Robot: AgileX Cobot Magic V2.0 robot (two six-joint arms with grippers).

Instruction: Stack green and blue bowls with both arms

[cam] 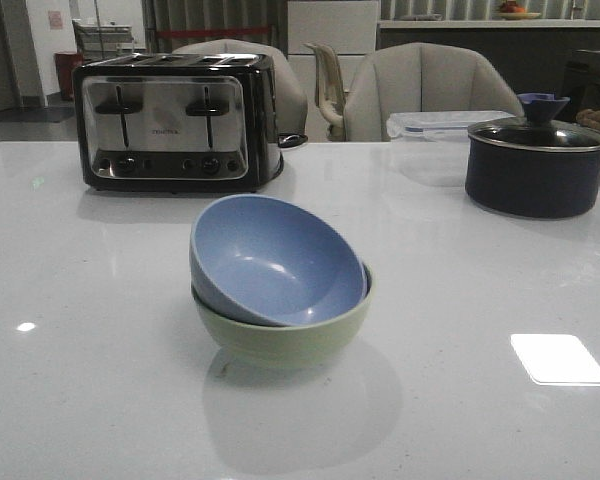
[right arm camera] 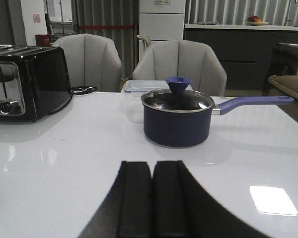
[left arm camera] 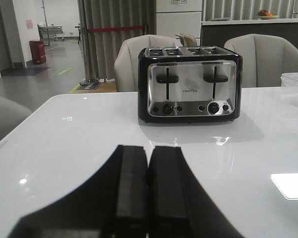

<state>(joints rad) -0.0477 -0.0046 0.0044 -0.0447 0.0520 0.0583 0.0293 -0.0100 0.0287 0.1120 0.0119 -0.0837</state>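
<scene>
In the front view the blue bowl point(cam: 280, 262) rests tilted inside the green bowl point(cam: 290, 335), which stands on the white table's middle. No arm shows in the front view. My left gripper point(left arm camera: 149, 148) is shut with nothing between its fingers, well above the table and facing the toaster. My right gripper point(right arm camera: 152, 164) is shut and empty too, facing the navy pot. Neither wrist view shows the bowls.
A black and steel toaster point(cam: 175, 122) stands at the back left. The dark navy lidded pot point(cam: 536, 165) with a long handle point(right arm camera: 253, 102) stands at the back right, a clear plastic container point(cam: 440, 125) behind it. Chairs line the table's far edge.
</scene>
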